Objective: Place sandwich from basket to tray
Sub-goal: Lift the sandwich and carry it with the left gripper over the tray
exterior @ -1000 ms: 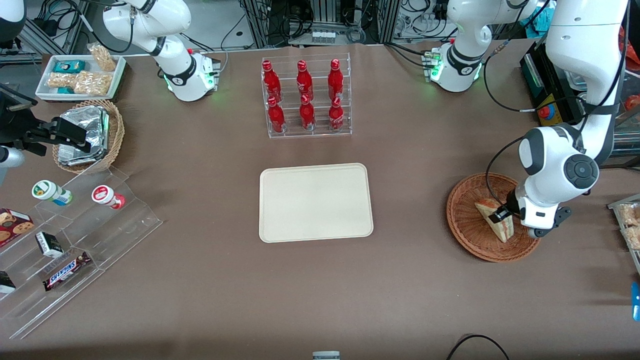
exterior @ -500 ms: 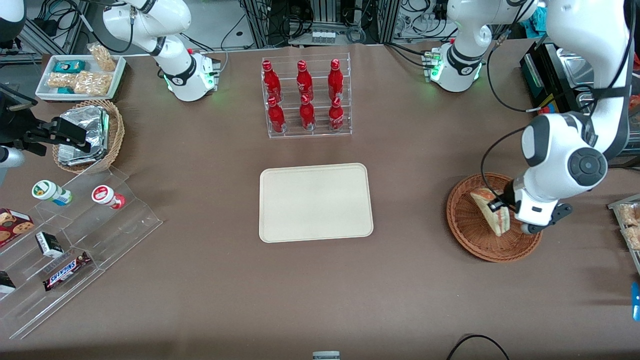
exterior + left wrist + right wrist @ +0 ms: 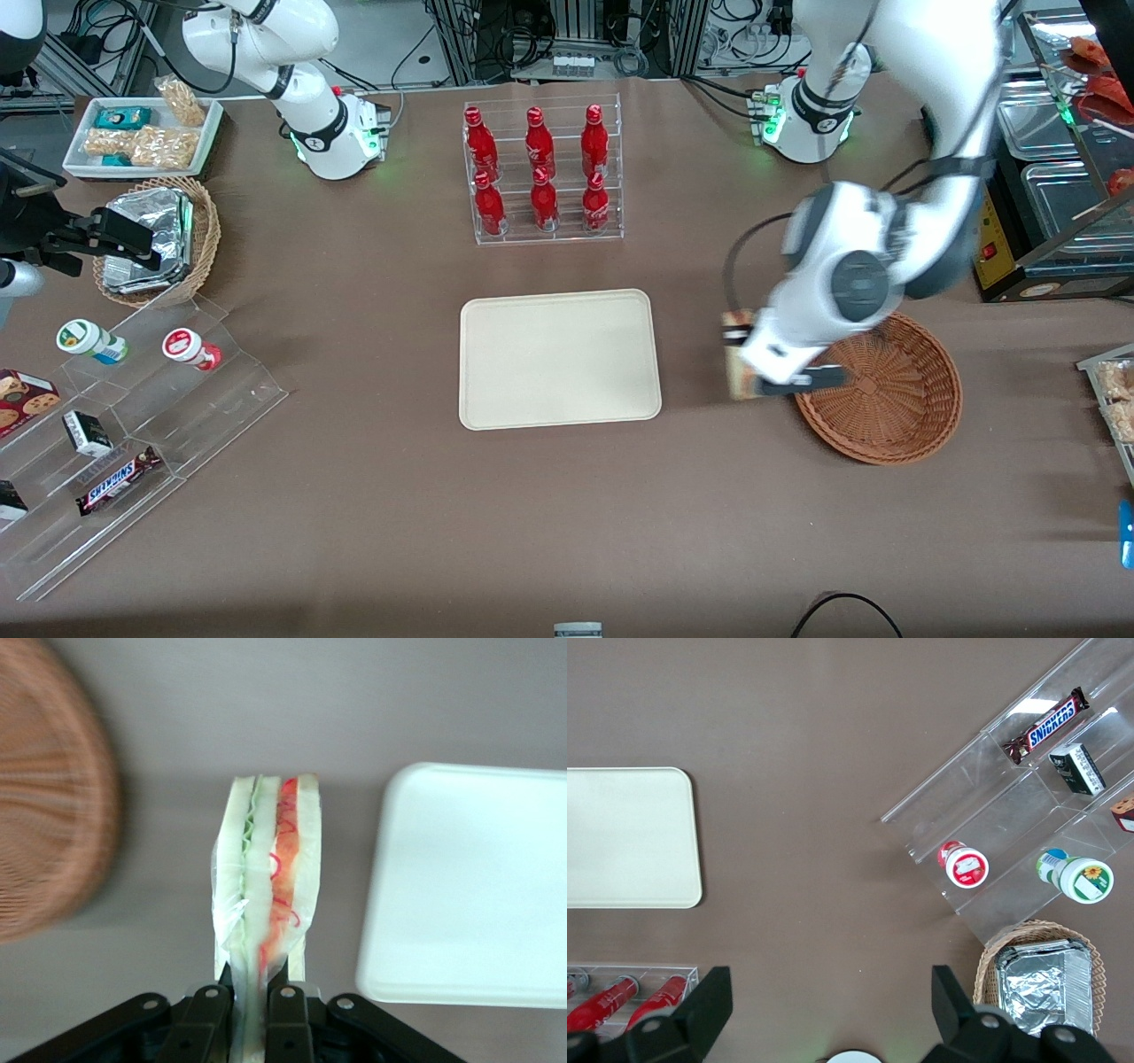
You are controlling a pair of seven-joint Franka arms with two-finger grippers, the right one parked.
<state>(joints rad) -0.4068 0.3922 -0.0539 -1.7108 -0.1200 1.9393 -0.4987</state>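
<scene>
My gripper (image 3: 737, 359) (image 3: 249, 999) is shut on the sandwich (image 3: 735, 370) (image 3: 266, 877), a wrapped wedge of white bread with green and red layers, and holds it in the air. It hangs over bare table between the basket (image 3: 895, 390) (image 3: 49, 797) and the cream tray (image 3: 558, 359) (image 3: 474, 881) (image 3: 629, 837). The reddish-brown wicker basket has nothing in it, and nothing lies on the tray.
A clear rack of red bottles (image 3: 542, 173) stands farther from the camera than the tray. Toward the parked arm's end are an acrylic stepped shelf with snacks (image 3: 115, 425), a tan basket of foil packs (image 3: 159, 235) and a white snack tray (image 3: 142, 133).
The gripper has lifted the sandwich out of the basket and carried it toward the tray; it now hangs just outside the basket's rim.
</scene>
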